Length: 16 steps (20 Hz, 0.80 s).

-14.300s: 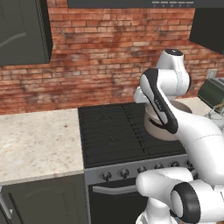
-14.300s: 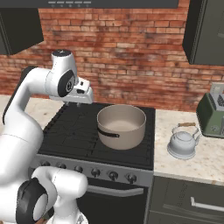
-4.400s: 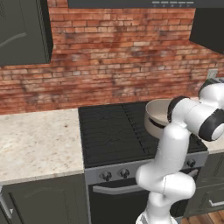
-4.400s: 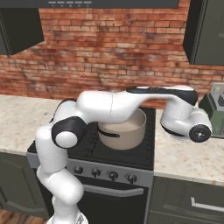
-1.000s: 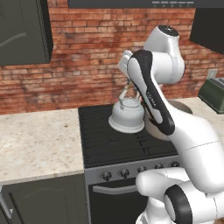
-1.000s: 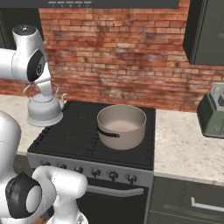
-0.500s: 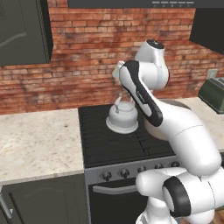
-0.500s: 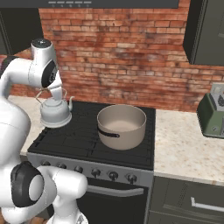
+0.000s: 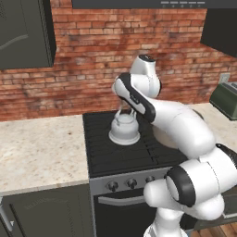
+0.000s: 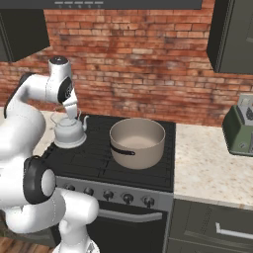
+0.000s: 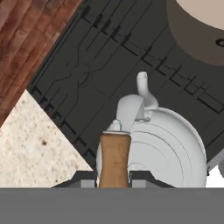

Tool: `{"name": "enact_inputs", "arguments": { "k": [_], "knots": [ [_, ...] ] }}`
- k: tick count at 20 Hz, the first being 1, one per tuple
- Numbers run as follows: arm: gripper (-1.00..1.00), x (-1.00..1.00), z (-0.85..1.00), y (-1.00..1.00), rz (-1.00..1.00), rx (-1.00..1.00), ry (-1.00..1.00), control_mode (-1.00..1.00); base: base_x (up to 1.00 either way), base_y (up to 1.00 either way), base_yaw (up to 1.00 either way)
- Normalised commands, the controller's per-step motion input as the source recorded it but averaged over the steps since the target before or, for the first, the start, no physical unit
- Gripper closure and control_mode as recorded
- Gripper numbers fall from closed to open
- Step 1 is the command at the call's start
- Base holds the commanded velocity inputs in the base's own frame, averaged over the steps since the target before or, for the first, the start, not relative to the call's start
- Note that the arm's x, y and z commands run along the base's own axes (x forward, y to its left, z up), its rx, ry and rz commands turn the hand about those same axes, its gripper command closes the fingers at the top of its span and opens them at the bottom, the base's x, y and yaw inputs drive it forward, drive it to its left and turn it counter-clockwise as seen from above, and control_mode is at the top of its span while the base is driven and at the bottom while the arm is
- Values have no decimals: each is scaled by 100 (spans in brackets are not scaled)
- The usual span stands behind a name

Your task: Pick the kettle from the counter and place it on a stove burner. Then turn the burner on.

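The small silvery kettle (image 9: pixel 124 130) (image 10: pixel 69 133) is low over the left front stove burner of the black cooktop, at or just above the grate. Whether its base touches I cannot tell. My gripper (image 9: pixel 124 111) (image 10: pixel 69 115) (image 11: pixel 114 178) comes from above, shut on the arched tan wooden handle (image 11: pixel 114 158). In the hand view the spout (image 11: pixel 142 85) points away over the stove burner (image 11: pixel 87 74). The beige speckled counter (image 9: pixel 41 148) (image 10: pixel 207 163) (image 11: pixel 26 144) flanks the stove on both sides.
A large beige pot (image 10: pixel 137 142) (image 11: pixel 197 30) with a dark handle fills the cooktop's right side. A row of knobs (image 9: pixel 132 182) (image 10: pixel 106 195) runs along the stove front. A green toaster (image 9: pixel 227 99) (image 10: pixel 239 126) stands on the right counter. A brick wall rises behind.
The kettle, held in the gripper, has come down lower over the cooktop's left front grate, and the arm has folded in above it.
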Motion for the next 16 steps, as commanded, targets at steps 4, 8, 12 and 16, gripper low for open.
{"name": "enact_inputs", "arguments": {
  "k": [4,8,12,16],
  "knots": [
    [100,69,-46,16,0,-3,16,-100,0,0,0],
    [100,54,-38,6,0,-8,11,-100,0,0,0],
    [100,16,-33,1,2,-2,13,-100,0,0,0],
    [100,0,-15,0,2,3,10,-100,0,0,0]
  ]
}}
